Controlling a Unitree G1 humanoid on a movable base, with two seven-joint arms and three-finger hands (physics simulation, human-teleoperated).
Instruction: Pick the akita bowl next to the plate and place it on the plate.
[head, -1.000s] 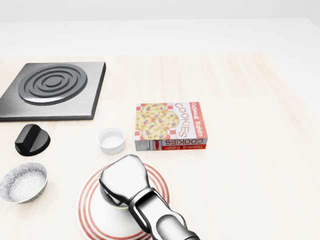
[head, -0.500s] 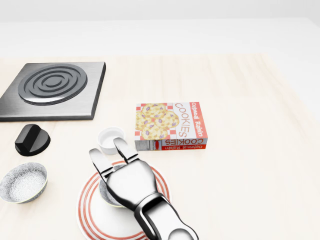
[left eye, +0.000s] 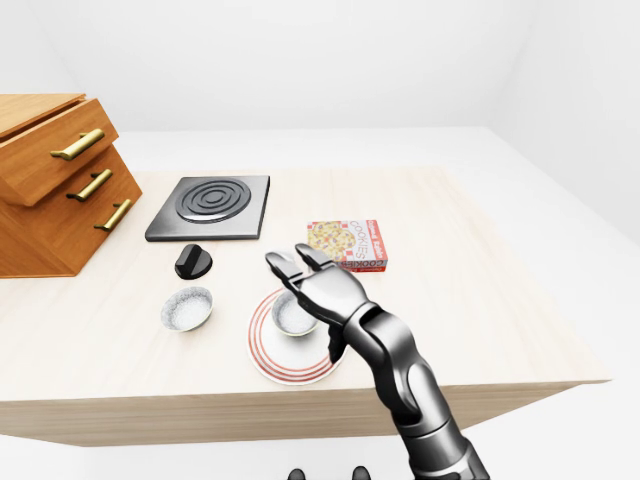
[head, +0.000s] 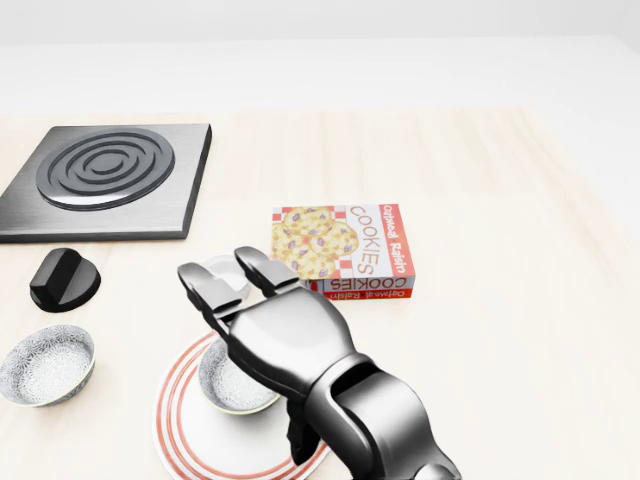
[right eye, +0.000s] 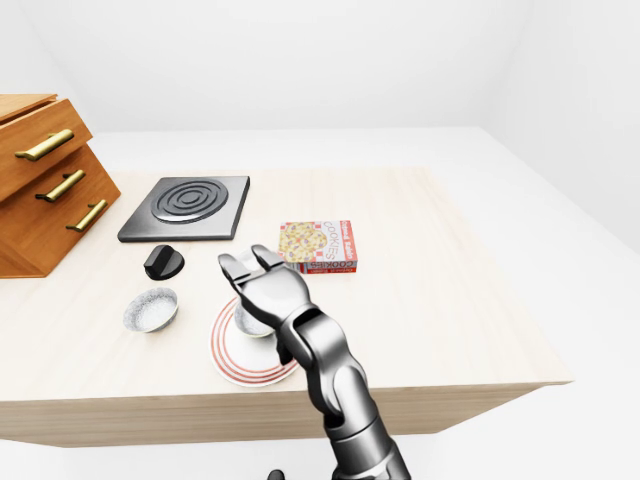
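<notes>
The right hand (head: 285, 345) is lifting off the bowl (head: 232, 388) it was covering a second ago, and its fingers (head: 207, 290) are now spreading apart, gripping nothing. The bowl is sitting just under the palm's left edge, inside the plate (head: 180, 435), so the placing is looking done and the hand is likely needing only to pull clear without nudging it. The bowl is appearing as glazed ceramic, round and shallow, speckled grey inside; the plate is showing flat, white and red-ringed. The hand is gleaming as jointed metal. A matching bowl (head: 45, 365) is lying well to its left.
</notes>
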